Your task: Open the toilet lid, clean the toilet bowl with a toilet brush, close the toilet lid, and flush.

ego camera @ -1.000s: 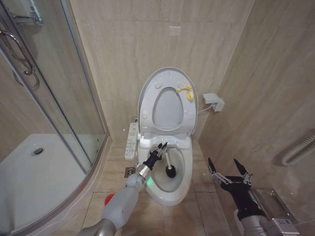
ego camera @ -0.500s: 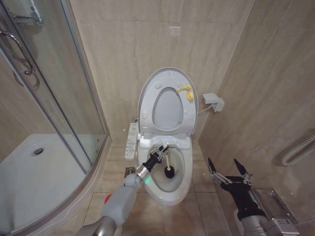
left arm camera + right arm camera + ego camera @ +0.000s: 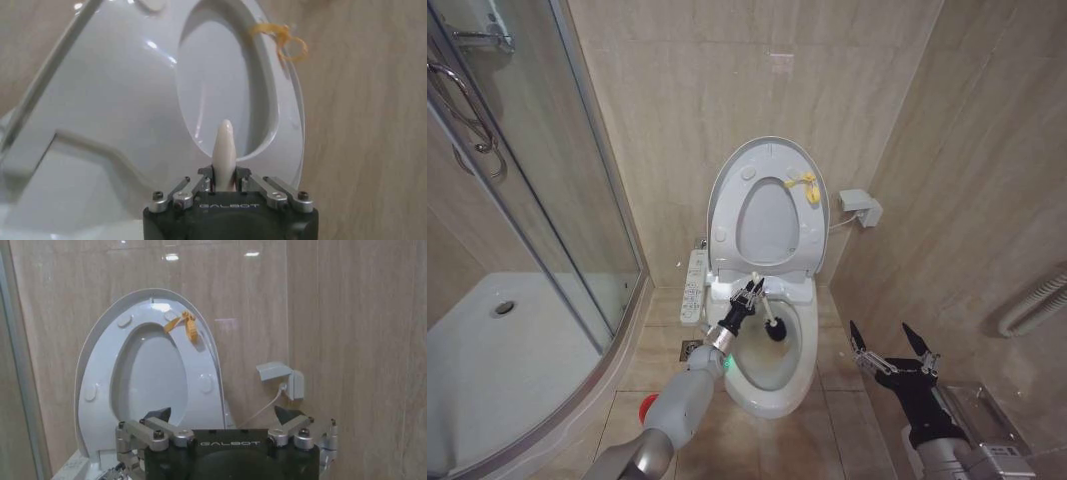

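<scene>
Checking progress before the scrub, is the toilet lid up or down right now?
Up. The toilet lid stands raised against the wall, leaving the toilet bowl open.

The left claw (image 3: 750, 297) is extended forward and clamped shut; the right claw (image 3: 893, 345) is held low, spread wide.

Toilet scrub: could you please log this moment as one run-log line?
step: scrubbing | lid: up | left gripper: shut on brush, head at back of bowl | right gripper: open, idle right of toilet
</scene>
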{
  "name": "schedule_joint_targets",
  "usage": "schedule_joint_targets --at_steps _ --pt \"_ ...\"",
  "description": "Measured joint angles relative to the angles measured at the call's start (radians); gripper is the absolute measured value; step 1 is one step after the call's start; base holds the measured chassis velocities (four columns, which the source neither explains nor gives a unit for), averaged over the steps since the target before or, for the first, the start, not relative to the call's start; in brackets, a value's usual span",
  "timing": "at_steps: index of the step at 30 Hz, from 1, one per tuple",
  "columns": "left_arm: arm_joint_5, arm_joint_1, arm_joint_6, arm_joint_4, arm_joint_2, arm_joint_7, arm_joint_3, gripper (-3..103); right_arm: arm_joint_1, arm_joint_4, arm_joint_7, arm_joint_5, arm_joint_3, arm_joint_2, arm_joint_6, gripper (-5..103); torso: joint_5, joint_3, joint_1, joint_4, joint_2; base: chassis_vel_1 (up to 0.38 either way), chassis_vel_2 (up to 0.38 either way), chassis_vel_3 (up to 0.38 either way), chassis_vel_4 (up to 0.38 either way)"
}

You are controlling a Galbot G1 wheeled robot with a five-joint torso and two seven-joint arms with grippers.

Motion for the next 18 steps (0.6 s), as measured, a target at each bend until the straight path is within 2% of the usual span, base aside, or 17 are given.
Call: schedule_joint_targets --at_steps 1,4,6,7,10,12,15,18 --pt "-0.037 0.014 0.027 -0.026 0.0 -0.013 0.017 20 0.0 0.0 0.0 0.0 0.0 0.0 0.0 100 0.0 0.0 0.0 -0.0004 0.0 0.0 0.0 0.0 0.0" --pt "-0.044 0.031 0.048 -0.043 -0.003 -0.017 0.028 20 0.0 0.0 0.0 0.0 0.0 0.0 0.0 100 -0.0001 0.0 0.0 -0.0006 0.0 0.0 0.0 0.0 0.0" --pt "0.024 0.037 0.041 -0.035 0.002 -0.005 0.025 20 0.0 0.0 0.0 0.0 0.0 0.0 0.0 100 0.0 0.0 0.0 -0.0006 0.0 0.0 0.0 0.0 0.0" --pt "0.024 0.037 0.041 -0.035 0.002 -0.005 0.025 20 0.0 0.0 0.0 0.0 0.0 0.0 0.0 100 0.0 0.0 0.0 -0.0006 0.0 0.0 0.0 0.0 0.0" --pt "0.139 0.039 0.014 -0.022 0.015 0.008 0.01 20 0.0 0.0 0.0 0.0 0.0 0.0 0.0 100 0.0001 0.0 0.0 -0.0001 0.0 0.0 0.0 0.0 0.0" --pt "0.169 0.034 0.003 -0.019 0.014 0.006 -0.002 20 0.0 0.0 0.0 0.0 0.0 0.0 0.0 100 0.0 0.0 0.0 0.0 0.0 0.0 0.0 0.0 0.0" --pt "0.168 0.02 -0.008 -0.017 0.005 -0.018 -0.016 20 0.0 0.0 0.0 0.0 0.0 0.0 0.0 100 -0.0001 0.0 0.0 -0.0003 0.0 0.0 0.0 0.0 0.0" --pt "0.111 -0.013 -0.034 0.005 -0.001 -0.053 -0.027 20 0.0 0.0 0.0 0.0 0.0 0.0 0.0 100 0.0 0.0 0.0 -0.0008 0.0 0.0 0.0 0.0 0.0"
